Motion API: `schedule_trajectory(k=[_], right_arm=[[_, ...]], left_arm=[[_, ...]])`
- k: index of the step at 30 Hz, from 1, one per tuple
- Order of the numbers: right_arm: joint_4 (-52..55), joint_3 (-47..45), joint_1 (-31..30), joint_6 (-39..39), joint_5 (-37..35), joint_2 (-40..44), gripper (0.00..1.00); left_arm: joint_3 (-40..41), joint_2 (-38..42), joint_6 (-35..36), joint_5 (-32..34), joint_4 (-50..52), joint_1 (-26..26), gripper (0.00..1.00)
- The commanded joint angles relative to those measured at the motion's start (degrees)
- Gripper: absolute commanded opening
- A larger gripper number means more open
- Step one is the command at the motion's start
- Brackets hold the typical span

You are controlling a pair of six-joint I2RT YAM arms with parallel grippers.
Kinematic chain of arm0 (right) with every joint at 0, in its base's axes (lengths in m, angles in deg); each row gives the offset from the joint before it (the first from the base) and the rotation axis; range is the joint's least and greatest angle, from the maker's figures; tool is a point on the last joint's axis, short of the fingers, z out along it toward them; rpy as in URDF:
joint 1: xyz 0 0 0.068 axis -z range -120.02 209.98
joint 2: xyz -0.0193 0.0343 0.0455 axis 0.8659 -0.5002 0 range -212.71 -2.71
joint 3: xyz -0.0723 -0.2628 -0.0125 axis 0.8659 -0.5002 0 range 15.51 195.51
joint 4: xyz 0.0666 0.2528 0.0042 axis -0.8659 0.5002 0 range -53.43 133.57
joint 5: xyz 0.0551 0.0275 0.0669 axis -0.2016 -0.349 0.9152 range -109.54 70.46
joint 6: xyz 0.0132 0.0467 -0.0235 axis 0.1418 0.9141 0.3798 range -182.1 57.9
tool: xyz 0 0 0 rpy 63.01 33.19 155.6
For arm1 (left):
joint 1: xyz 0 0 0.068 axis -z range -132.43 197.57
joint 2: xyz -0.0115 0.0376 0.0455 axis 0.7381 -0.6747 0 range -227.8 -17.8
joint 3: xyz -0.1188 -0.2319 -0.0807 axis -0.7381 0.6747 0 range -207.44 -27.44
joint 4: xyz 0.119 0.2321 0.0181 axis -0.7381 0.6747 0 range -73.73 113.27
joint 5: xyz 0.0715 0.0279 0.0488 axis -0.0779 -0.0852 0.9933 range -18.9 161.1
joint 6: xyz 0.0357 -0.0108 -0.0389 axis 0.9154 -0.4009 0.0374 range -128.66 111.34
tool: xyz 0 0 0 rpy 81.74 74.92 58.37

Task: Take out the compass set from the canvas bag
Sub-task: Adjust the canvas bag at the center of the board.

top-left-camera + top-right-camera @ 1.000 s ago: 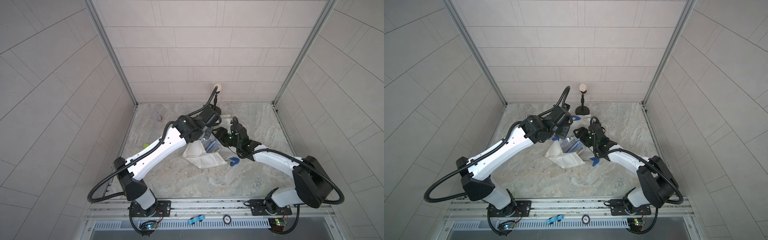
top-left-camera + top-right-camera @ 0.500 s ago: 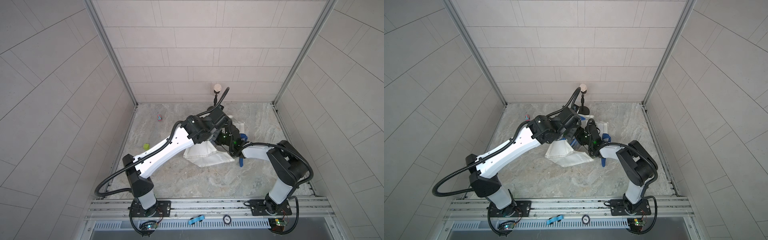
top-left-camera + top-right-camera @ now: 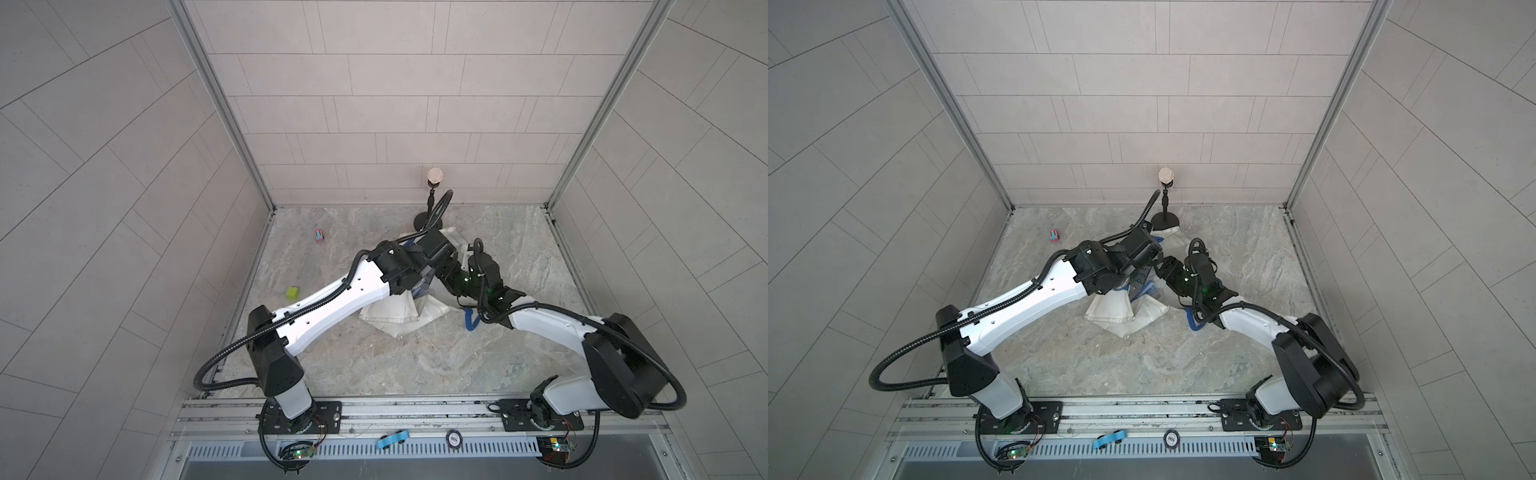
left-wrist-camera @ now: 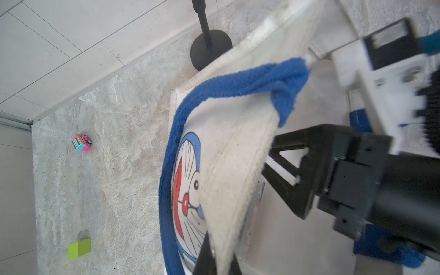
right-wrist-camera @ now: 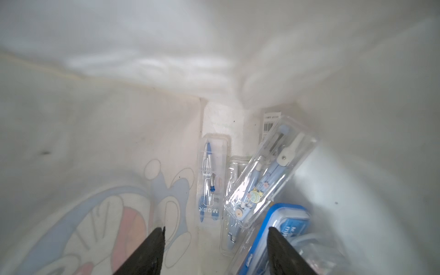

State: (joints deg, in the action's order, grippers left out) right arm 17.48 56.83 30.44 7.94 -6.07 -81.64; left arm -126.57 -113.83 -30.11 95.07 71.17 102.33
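The white canvas bag [image 3: 399, 318] lies crumpled mid-table in both top views, with both wrists meeting over its mouth. My left gripper [image 4: 217, 263] is shut on the bag's rim [image 4: 235, 166] and holds it up, beside the blue cat print [image 4: 188, 190] and a blue handle [image 4: 238, 83]. My right gripper [image 5: 216, 232] is open inside the bag, and its black fingers [image 4: 288, 164] reach past the raised rim. Ahead of it lies a compass set in a clear case [image 5: 269, 176]. Beside that lie a flat clear compass pack [image 5: 210, 181] and a blue-rimmed case [image 5: 285, 226].
A black stand with a round top [image 3: 434, 176] rises at the back wall, its base [image 4: 210, 47] touching the bag. A pink toy car [image 3: 319, 235] and a green block [image 3: 292, 293] lie to the left. A blue handle [image 3: 469, 323] trails under the right arm.
The left gripper has carried the bag's rim toward the front right and holds it raised. The right gripper has gone into the bag's mouth.
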Motion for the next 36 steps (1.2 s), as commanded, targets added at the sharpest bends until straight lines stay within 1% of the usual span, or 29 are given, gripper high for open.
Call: schedule_trajectory(k=[1,3,6,10,12,14,17,18,20,21,24,27,29,32,34,36], right_arm=[[16.2,0.5,0.2,-4.2,-6.4,3.0,0.70],[13.9,1.2,1.4,-3.8,-0.1,1.7,0.68],[12.3,5.4,1.2,-3.4,7.8,-3.0,0.56],[10.8,8.6,0.1,-1.3,13.0,-6.5,0.46],[8.8,7.9,-0.6,0.2,14.5,-6.5,0.44],[7.4,6.4,-2.1,0.5,14.7,-5.0,0.44],[8.8,4.3,-3.8,-0.8,13.4,-2.2,0.46],[8.1,2.9,-3.9,-0.7,12.8,-1.0,0.49],[7.7,0.3,-3.3,-0.3,10.6,1.7,0.59],[7.9,-0.8,-3.0,-0.3,9.1,3.2,0.64],[7.4,-3.5,-1.4,-0.1,6.3,6.6,0.71],[7.1,-5.5,0.4,0.5,5.0,9.9,0.72],[7.0,-8.6,2.0,0.7,4.5,12.1,0.74],[9.5,-11.3,5.0,1.2,3.5,15.8,0.83],[10.5,-13.0,6.4,0.3,2.8,18.7,0.88],[11.4,-13.8,6.7,-2.0,2.4,22.3,0.88]], left_arm=[[-2.6,0.0,-2.2,3.1,-2.1,0.2,0.00],[-4.0,-0.1,-2.4,4.2,-2.3,0.5,0.00],[-7.8,-1.0,-1.7,5.2,-2.5,0.8,0.00],[-14.6,-4.2,0.4,5.1,-2.7,1.0,0.00],[-18.5,-6.8,1.2,5.2,-2.9,1.0,0.00],[-22.8,-9.9,2.0,5.4,-2.4,1.0,0.00],[-30.0,-15.5,2.4,6.2,0.4,0.5,0.00],[-32.7,-17.4,2.4,6.2,2.2,0.3,0.00],[-36.8,-20.1,2.4,6.1,5.2,0.3,0.00],[-37.4,-20.8,2.3,5.6,6.1,0.3,0.00],[-34.2,-19.8,1.2,4.0,6.3,0.2,0.00],[-27.1,-16.2,0.7,2.4,3.7,0.3,0.00],[-22.3,-13.3,0.8,1.9,1.9,0.3,0.00],[-15.8,-9.5,0.7,0.5,-0.5,0.3,0.00],[-13.1,-7.9,0.4,-0.5,-1.5,0.4,0.00],[-11.2,-7.1,0.1,-1.2,-1.8,0.4,0.00]])
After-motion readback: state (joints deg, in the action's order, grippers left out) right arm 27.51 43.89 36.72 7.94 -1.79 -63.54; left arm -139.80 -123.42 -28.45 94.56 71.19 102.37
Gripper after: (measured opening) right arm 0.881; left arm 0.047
